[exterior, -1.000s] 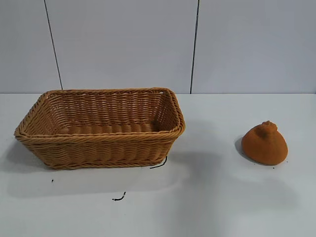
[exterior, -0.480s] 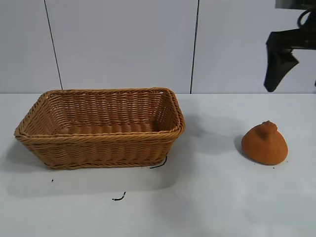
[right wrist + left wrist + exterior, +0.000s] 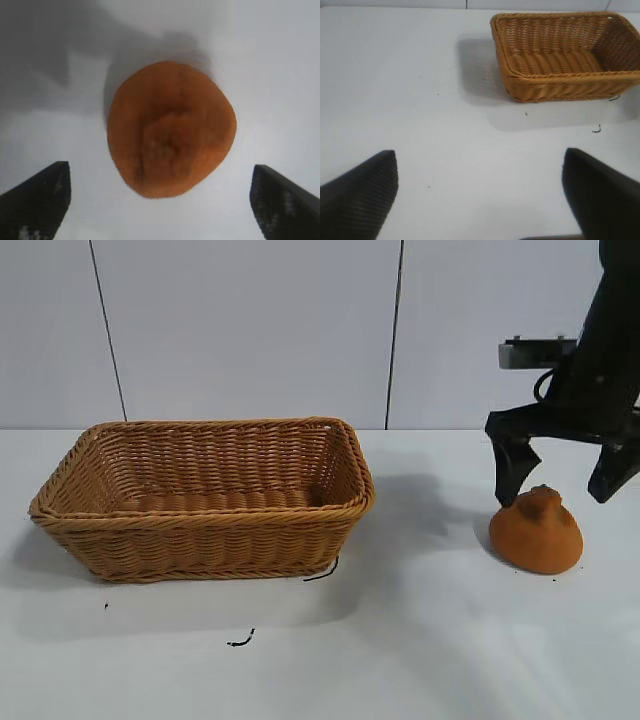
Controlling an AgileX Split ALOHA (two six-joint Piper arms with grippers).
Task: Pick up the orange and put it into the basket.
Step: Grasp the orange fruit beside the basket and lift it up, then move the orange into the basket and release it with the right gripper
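The orange (image 3: 537, 531) is a burnt-orange fruit with a knobby neck pointing up, resting on the white table at the right. It also shows in the right wrist view (image 3: 170, 129). My right gripper (image 3: 556, 496) hangs open just above and behind it, one finger on each side, not touching; in its wrist view the gripper (image 3: 161, 182) has its fingers spread wide. The woven basket (image 3: 205, 523) stands empty at the left, also in the left wrist view (image 3: 560, 84). My left gripper (image 3: 480, 167) is open and empty over bare table, well away from the basket.
The white table (image 3: 400, 640) carries a few small black marks (image 3: 240, 641) in front of the basket. A grey panelled wall (image 3: 250, 330) stands behind. The gap between basket and orange is bare tabletop.
My right arm has come down from the upper right into view and now hovers open over the orange. The orange and basket have not moved.
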